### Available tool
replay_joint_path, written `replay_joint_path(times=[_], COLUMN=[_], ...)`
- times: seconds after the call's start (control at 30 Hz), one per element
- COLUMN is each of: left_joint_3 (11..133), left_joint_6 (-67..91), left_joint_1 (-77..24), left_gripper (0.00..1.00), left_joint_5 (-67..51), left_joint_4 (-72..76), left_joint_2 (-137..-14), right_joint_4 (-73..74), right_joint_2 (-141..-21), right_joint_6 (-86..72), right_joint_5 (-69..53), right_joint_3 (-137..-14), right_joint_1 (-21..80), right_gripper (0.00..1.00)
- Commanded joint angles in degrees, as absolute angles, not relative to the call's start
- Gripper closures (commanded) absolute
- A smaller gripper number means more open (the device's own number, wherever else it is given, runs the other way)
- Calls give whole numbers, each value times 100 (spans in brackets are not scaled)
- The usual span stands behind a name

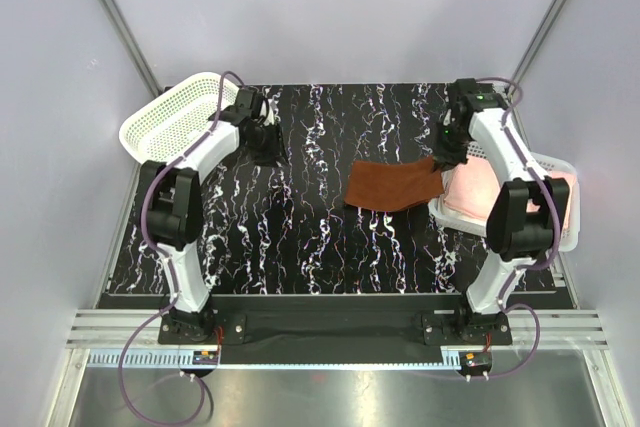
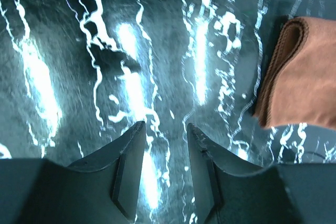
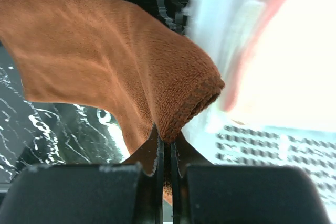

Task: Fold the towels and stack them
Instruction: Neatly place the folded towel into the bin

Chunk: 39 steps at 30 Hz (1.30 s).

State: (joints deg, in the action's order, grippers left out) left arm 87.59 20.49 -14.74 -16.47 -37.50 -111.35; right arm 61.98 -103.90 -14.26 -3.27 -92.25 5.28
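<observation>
OK, the brown towel (image 1: 392,185) was seen lying partly spread on the black marbled table (image 1: 300,237), centre-right, with its right corner raised at the edge of the white basket (image 1: 572,232), in which a pink towel (image 1: 465,192) was held. That corner was clamped between the closed fingers of the right gripper (image 3: 166,140). Farther back on the left, the left gripper (image 2: 165,126) was seen with jaws apart and nothing between them, over the table, near a second white basket (image 1: 170,117).
</observation>
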Motion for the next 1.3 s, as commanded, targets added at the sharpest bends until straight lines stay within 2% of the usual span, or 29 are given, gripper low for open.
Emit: replay_joint_path(times=[0.0,0.23,0.57,0.83,1.27], left_joint_3=[8483,8104,8182,8297,8411], left_joint_6=[1828,1749,1512,1415,1415], left_joint_1=[-1521,-1521,-1521,-1521,-1521], left_gripper=[58,58,58,58,57], left_joint_5=[-1679,-1863,-1775,-1679,-1907], left_joint_4=[-3709,-3647,-3876,-3928,-3832], left_joint_2=[-10670,-10363,-10178,-9809,-9843], right_joint_4=[6697,6864,6856,6258,5994], right_joint_2=[-9810,-9457,-9369,-9035,-9562], right_joint_6=[-1064,-633,-124,-26,167], right_joint_5=[-53,123,518,922,1143], right_joint_3=[-9606,-9528,-9457,-9159,-9088], right_joint_1=[134,-824,-1870,-2285,-2461], right_gripper=[100,100,100,100,100])
